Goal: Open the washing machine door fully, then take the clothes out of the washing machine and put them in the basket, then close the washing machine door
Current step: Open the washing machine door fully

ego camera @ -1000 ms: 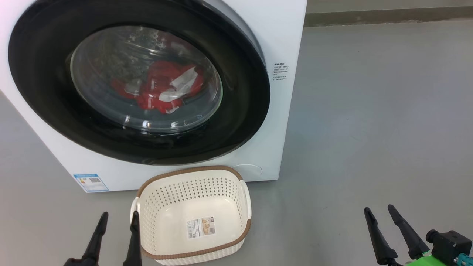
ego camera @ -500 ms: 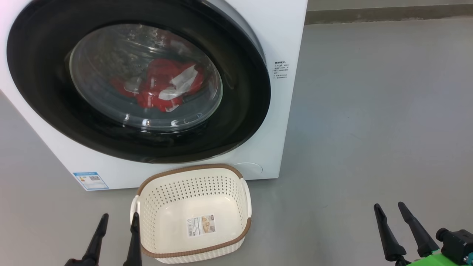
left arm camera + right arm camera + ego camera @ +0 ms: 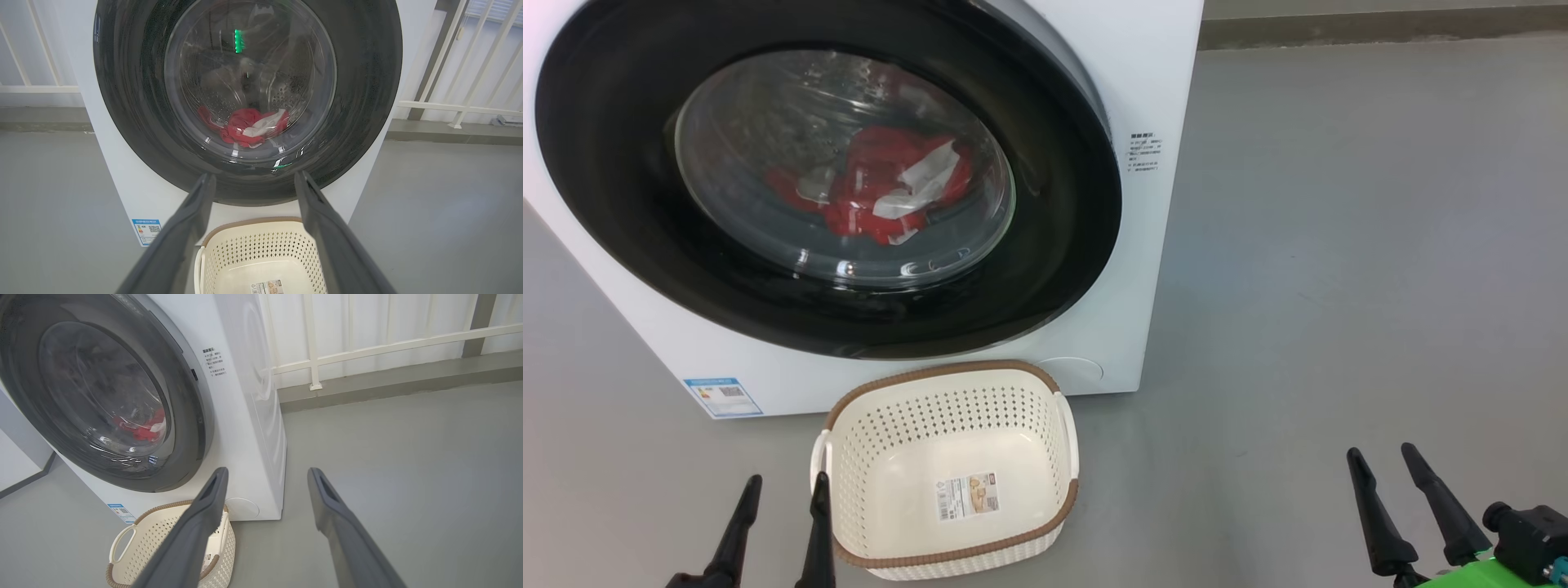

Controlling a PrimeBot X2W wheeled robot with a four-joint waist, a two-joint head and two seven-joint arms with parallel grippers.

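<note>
Left end effector [image 3: 788,482] gapes beside rounded, perforated cream basket [image 3: 947,408], brown-rimmed.

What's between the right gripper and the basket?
Bare floor lies between the right gripper and the basket; the head view shows it.

Nothing legible — blue label [image 3: 723,396] on washing machine [image 3: 1152,65], small print [image 3: 1143,153] beside door [image 3: 621,204], sticker [image 3: 968,496] in basket [image 3: 947,374]

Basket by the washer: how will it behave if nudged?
The basket looks thin perforated plastic and sits empty, so probably light. Likely to slide on the smooth floor when nudged. Low and wide, so tipping seems unlikely.
</note>
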